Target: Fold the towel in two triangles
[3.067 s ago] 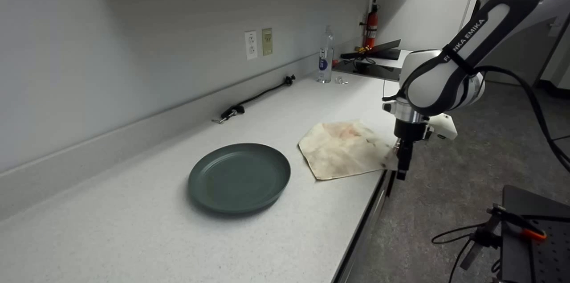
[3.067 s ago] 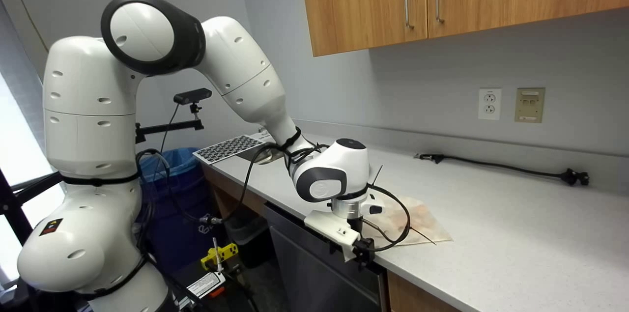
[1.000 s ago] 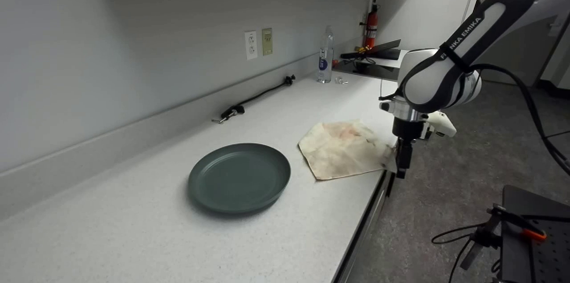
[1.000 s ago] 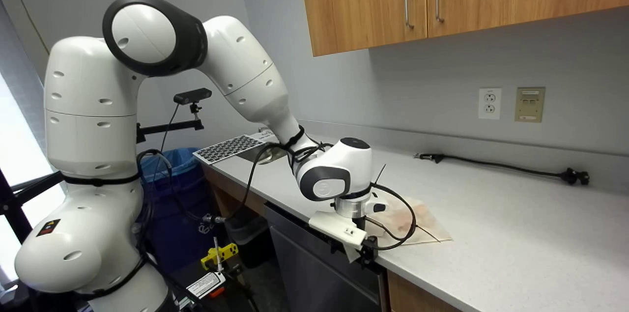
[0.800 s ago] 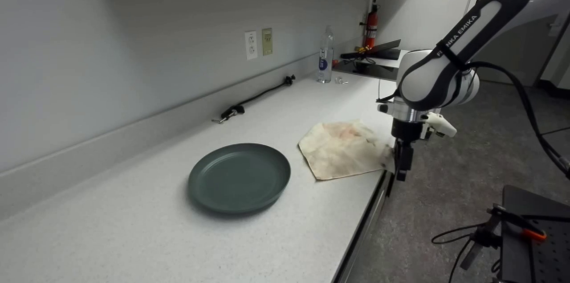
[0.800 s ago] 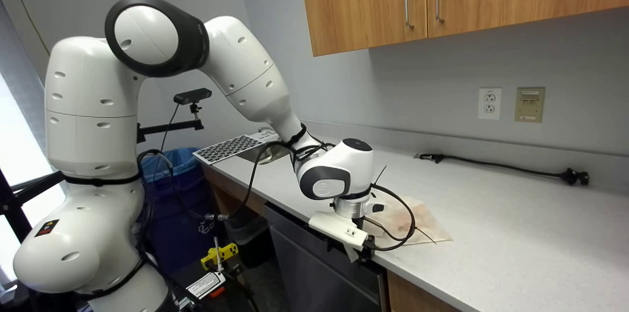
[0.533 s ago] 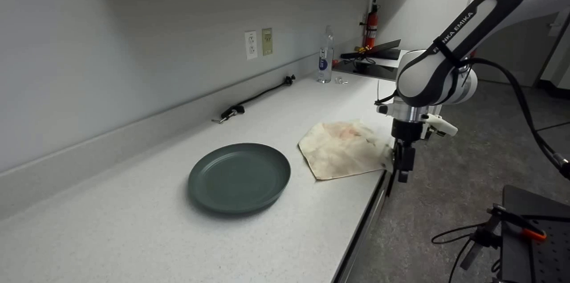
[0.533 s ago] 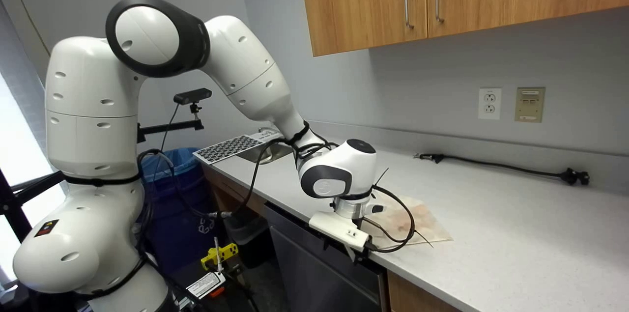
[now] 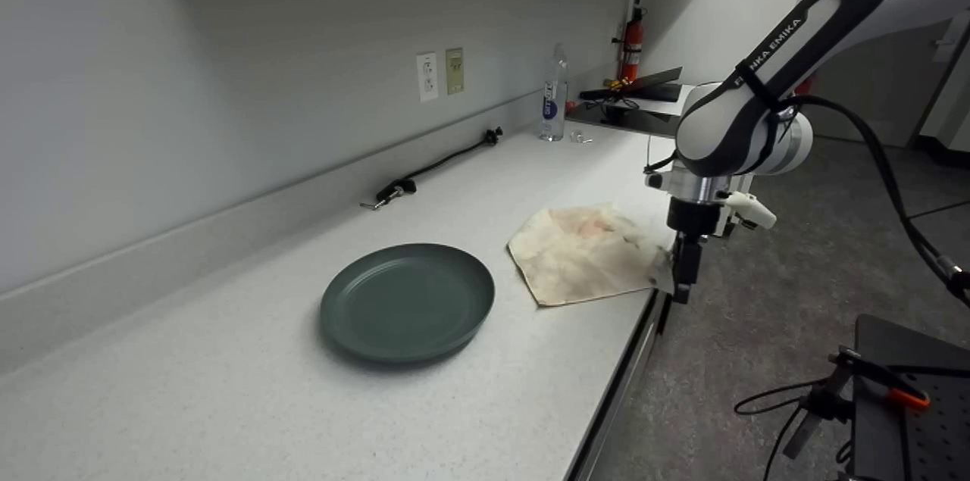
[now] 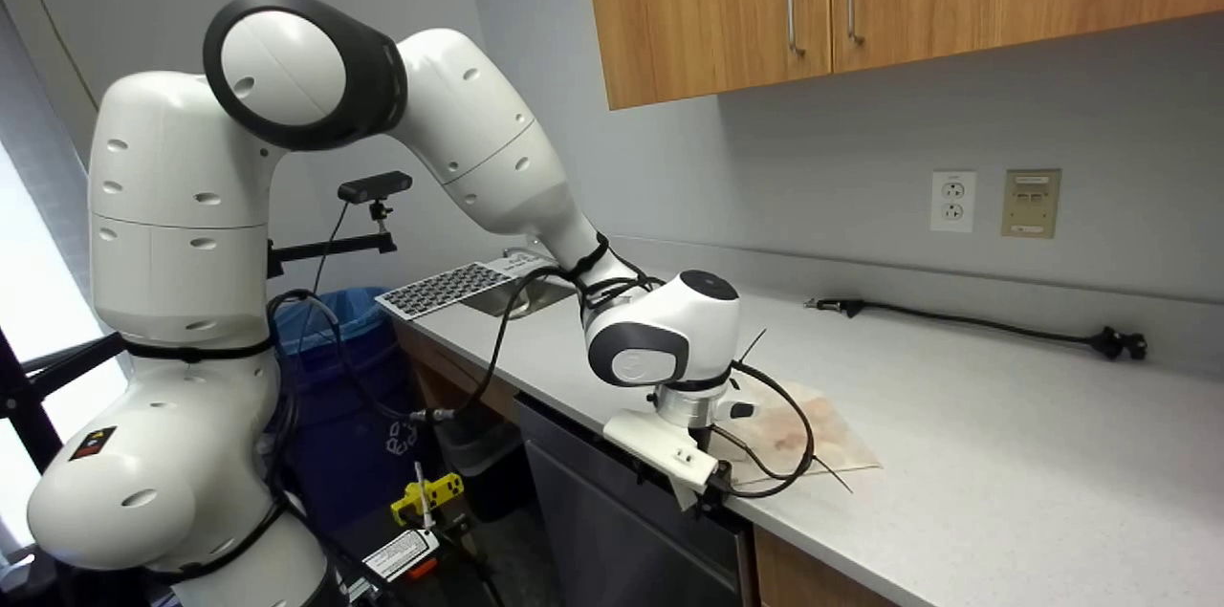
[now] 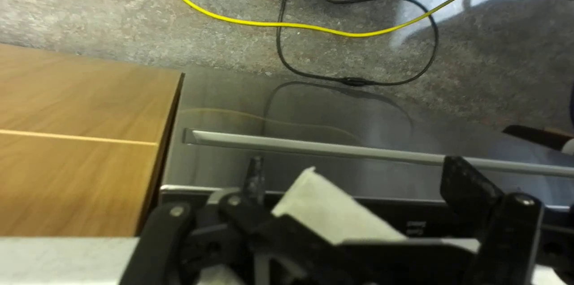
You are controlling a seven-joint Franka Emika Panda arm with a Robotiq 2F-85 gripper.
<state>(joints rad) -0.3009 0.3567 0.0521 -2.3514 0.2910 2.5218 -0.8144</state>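
Where the counter point(image 9: 250, 405) stops at its front edge, the gripper point(image 11: 358, 175) points downward with its fingers point(image 11: 468, 181) spread wide apart. Between them, in the wrist view, a pale corner of the towel point(image 11: 332, 208) sticks out past the edge, over a steel appliance point(image 10: 622, 511), with a gap showing on either side of its tip. Lower in that view the gripper's own body hides some of the cloth, so I cannot tell whether they touch there.

The rest of the towel lies wrinkled on the counter, beige, with a pinkish patch toward its far side and brownish smudges elsewhere. It shows in both exterior views; in an exterior view the arm point(image 10: 497, 139) covers part of it. Near the towel but apart from it, a dark green plate point(image 9: 409, 303) sits flat.

By the wall point(image 9: 303, 87), below an outlet point(image 10: 953, 203), lies a thin black stem point(image 10: 975, 324) with thicker ends. Farther along stands a clear bottle point(image 9: 554, 110), upright, and past it is a red extinguisher point(image 9: 632, 53). Wooden cupboards point(image 10: 717, 14) run above. On the floor point(image 11: 89, 29) a yellow cord point(image 11: 246, 22) crosses a looped black lead point(image 11: 354, 81).
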